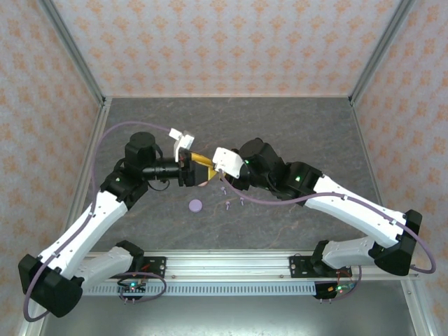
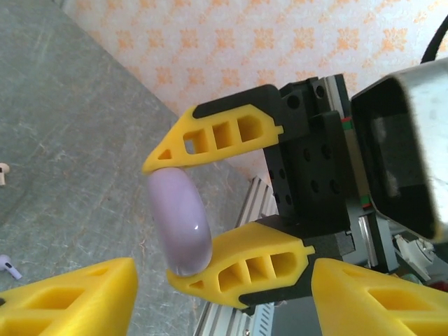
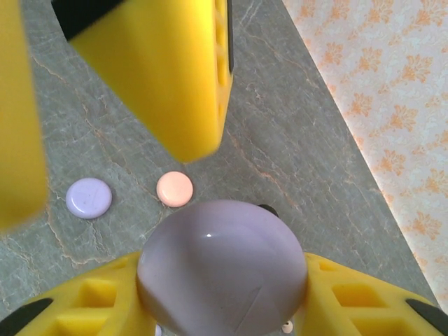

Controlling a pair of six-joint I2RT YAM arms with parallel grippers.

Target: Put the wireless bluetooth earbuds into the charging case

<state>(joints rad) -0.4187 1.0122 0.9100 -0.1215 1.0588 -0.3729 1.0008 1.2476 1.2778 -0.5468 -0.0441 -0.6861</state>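
Note:
A round, glossy lavender charging case (image 3: 222,269) is held off the table, closed, with my right gripper (image 3: 222,283) shut on its two sides. In the left wrist view the case (image 2: 180,224) shows edge-on between the right gripper's (image 2: 164,220) yellow fingers. My left gripper (image 2: 224,280) faces it at close range, open, its fingers on either side of the right gripper's lower finger without touching the case. From above, both grippers meet at mid-table, left gripper (image 1: 190,168) against right gripper (image 1: 208,166). Tiny earbuds (image 1: 228,204) lie on the table just in front of them; a lavender earbud (image 2: 7,266) lies at the frame edge.
A lavender disc (image 3: 89,197) and a pink disc (image 3: 174,189) lie flat on the grey table (image 1: 294,133). A black round thing (image 3: 266,208) peeks out behind the held case. The lavender disc (image 1: 195,205) sits between the grippers and the front rail (image 1: 224,262). Patterned walls enclose three sides.

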